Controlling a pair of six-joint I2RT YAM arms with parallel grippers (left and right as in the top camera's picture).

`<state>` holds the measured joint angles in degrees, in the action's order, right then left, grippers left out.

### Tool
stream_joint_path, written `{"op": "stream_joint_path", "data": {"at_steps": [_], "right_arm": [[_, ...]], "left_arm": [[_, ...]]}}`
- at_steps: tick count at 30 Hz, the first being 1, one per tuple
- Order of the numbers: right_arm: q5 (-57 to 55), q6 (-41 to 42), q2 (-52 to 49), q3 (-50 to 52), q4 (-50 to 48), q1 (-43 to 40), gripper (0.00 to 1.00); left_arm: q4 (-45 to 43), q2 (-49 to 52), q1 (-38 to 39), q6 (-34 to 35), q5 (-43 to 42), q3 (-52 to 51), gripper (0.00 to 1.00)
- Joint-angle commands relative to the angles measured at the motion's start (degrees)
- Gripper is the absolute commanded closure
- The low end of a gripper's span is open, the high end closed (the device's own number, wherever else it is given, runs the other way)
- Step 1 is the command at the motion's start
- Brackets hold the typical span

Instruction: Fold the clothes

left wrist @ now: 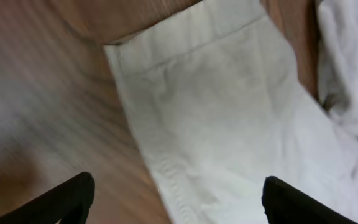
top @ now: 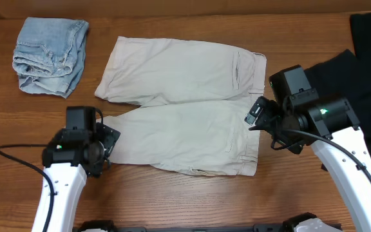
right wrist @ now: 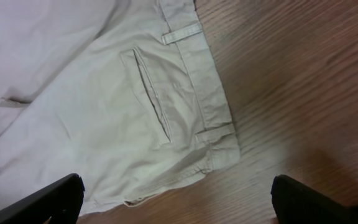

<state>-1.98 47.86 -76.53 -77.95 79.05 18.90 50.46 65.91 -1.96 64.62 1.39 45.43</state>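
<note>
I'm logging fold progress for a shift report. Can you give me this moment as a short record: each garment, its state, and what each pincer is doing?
beige shorts: spread flat mid-table, legs pointing left, not yet folded
denim garment: folded, far left corner
black garment: bunched at the right edge, partly out of view
left pincer: open, above the hem of the near leg
right pincer: open, above the near end of the waistband, by a pocket
table: wood
</note>
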Motion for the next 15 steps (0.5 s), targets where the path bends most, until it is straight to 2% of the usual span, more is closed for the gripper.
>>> {"op": "stream_joint_path", "data": {"at_steps": [1,5,8,11,15], "right_arm": [[1.27,1.75,0.96,1.9,-1.79,0.39,0.0],[1.66,1.92,0.92,3.67,-3.52,0.39,0.0],[1.68,1.92,0.92,5.14,-4.44,0.39,0.0],[1.66,1.9,0.92,5.64,-4.22,0.39,0.0],[1.66,1.88,0.92,5.64,-3.76,0.39,0.0]], "left_arm": [[-4.57,-0.31,0.09,7.89,-0.98,-2.8,0.13],[-11.54,-0.31,0.13,8.85,-1.44,-3.21,0.18],[-12.57,-0.31,0.13,8.61,-2.16,-3.21,0.2],[-11.1,-0.31,0.11,7.02,-2.62,-3.23,0.2],[-5.31,-0.31,0.11,3.54,-2.95,-3.21,0.12]]}}
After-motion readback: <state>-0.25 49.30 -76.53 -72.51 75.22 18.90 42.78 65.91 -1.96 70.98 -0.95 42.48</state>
